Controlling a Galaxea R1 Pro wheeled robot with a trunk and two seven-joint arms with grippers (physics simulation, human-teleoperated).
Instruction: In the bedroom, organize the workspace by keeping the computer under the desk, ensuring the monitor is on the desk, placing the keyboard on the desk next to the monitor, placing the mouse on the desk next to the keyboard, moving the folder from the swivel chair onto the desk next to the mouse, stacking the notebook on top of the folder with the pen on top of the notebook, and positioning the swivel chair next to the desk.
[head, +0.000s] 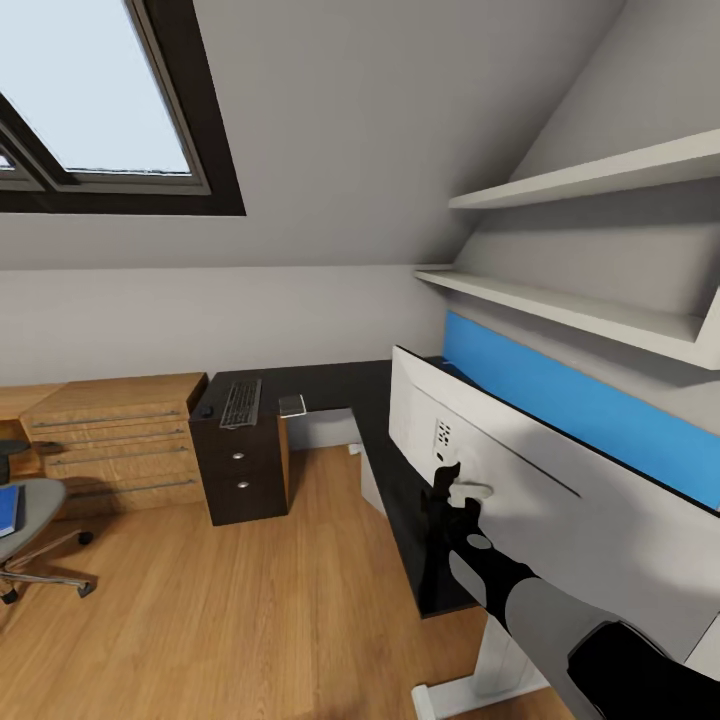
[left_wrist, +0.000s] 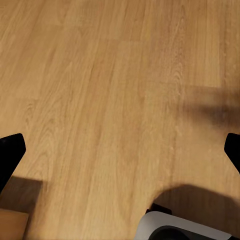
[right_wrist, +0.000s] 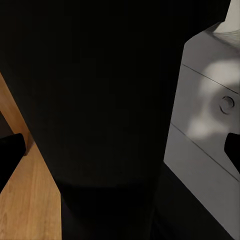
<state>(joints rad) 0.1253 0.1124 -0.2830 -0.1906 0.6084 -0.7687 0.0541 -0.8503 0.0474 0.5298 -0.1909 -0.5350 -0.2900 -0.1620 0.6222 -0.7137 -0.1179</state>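
- Grey-white monitor stands on the glossy black L-shaped table (head: 340, 395), against the bright blue back panel (head: 580, 400). No computer tower is seen, so that step is open.
- Right claw (right_wrist: 120, 150): fingers spread apart with nothing between them. It hovers over the black top just beside the monitor's back; in the head view it sits at the monitor's near side.
- Left claw (left_wrist: 120, 150): fingers apart, empty, pointing down at the light wood plank floor (left_wrist: 100, 90).
- Slim dark grey keyboard (head: 240, 402) is already on the table, at the far end above the black drawer unit with round knobs (head: 240, 470).
- Small black rounded mouse (head: 206, 411) looks to be just beside the keyboard on the table; it is tiny, so this is a judgement.
- Small pale flat item (head: 292, 404) lies near the keyboard's other side. It may be the notebook; too small to tell.
- Flat bright blue folder (head: 8, 510) is on the seat of the grey padded swivel chair (head: 35, 530), not moved yet. The chair is well apart from the table, so that step is not done either.
- Notebook and pen stacking not done, as the folder is still on the chair.
- Counts: one monitor, one keyboard, one mouse, one folder, one chair, one black drawer unit, one light wooden drawer chest (head: 120, 435), two white wall shelves (head: 590, 175), two claws.
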